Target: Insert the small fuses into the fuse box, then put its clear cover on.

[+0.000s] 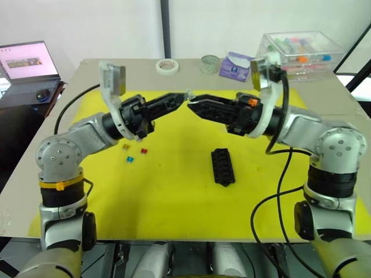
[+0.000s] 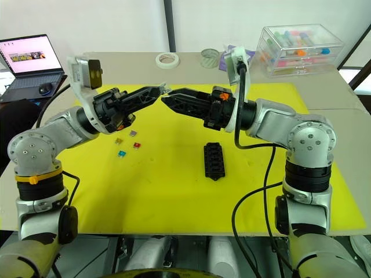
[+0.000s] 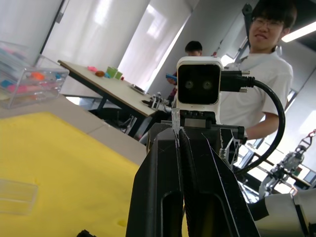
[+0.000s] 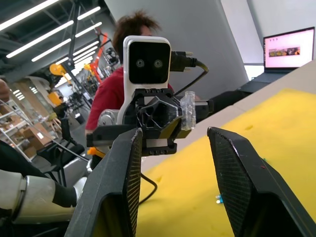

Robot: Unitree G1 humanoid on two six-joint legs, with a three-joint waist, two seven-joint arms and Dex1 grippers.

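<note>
the left gripper (image 1: 184, 97) pinches a tiny clear fuse (image 4: 188, 109); the right gripper (image 4: 174, 148), jaws apart, should close squarely before it lets go

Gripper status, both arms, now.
Left gripper: shut on a small clear piece.
Right gripper: open, holding nothing, tips facing the left gripper.

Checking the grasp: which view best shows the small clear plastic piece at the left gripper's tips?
The right wrist view: it faces the left gripper head-on, with the small clear plastic piece pinched at its tips. The eye views give a tiny glint there; the left wrist view gives a thin clear edge above the fingers.
</note>
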